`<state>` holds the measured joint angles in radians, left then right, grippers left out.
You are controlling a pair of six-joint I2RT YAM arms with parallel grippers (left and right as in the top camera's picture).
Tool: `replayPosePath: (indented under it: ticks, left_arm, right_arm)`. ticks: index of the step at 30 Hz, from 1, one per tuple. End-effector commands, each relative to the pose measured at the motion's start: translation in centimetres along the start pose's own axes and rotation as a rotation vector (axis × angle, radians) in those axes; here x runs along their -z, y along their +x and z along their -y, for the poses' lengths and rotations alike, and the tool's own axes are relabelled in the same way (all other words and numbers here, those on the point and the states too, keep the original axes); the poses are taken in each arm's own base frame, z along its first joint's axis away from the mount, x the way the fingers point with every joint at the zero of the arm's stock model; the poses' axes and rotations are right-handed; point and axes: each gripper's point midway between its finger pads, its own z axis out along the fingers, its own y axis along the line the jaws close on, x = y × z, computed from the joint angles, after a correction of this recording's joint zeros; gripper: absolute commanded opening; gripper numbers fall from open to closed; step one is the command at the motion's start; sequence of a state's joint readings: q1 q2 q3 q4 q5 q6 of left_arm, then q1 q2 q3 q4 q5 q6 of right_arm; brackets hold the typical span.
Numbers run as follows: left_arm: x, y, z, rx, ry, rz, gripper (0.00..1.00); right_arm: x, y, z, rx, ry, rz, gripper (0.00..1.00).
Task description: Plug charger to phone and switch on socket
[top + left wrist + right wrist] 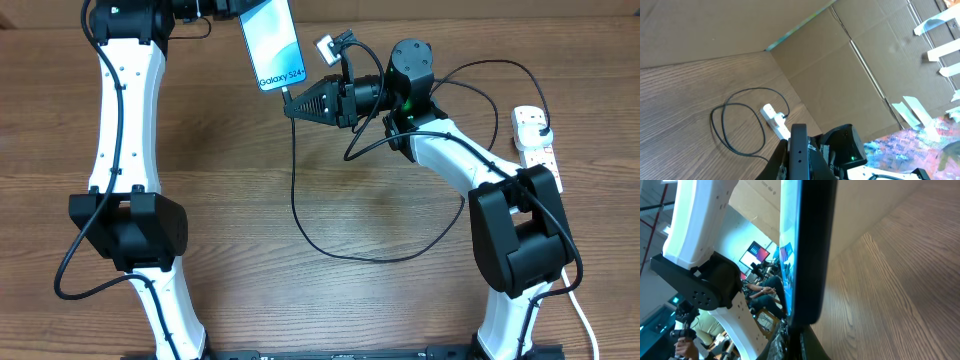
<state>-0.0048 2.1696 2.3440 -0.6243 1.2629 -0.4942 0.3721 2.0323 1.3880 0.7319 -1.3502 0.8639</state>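
Nearest the arms' bases, the slack of the charger (294, 190) lies in a loose loop on the wood-grain table (220, 200). It is a thin, limp black cable with enough spare length that its tip can be lifted without dragging the rest. To the right, the socket (540, 155) rests flat on the table beside the right arm. It is a long white moulded strip with small switches, and a thick white cord (582, 315) trails from it toward the near edge. Something dark, probably the charger's plug, sits at its far end, but whether any switch is on cannot be told. Farther out, the right gripper (290, 102) is pressed together on the charger's small straight connector. Its tapered black fingers aim level at the phone (272, 45), so that the tip lines up with the port in the bottom edge. The tip meets that edge; whether it is fully seated is not visible. The phone is a slim rigid slab with black sides and a glossy pale blue screen, and it appears held up off the table with the screen facing the overhead camera. The left gripper (799, 166) is clamped across its body, likely to brace it against the push of insertion. Beyond stands a plain cardboard wall (840, 75).
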Motion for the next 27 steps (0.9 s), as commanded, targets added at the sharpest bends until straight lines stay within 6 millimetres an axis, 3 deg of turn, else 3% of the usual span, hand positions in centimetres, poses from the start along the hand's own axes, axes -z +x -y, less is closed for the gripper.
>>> replayPosePath:
  ticks: [1,27]
  left_arm:
    - [-0.4,0.2,1.8,-0.044,0.03,-0.015,0.04]
    - [0.0,0.5,2.5,-0.068,0.073,-0.034,0.04]
  right_arm:
    - [0.1,-0.9,0.0,0.025,0.01,0.022,0.04]
    - [1.1,-1.4,0.4,0.025,0.027,0.039,0.04]
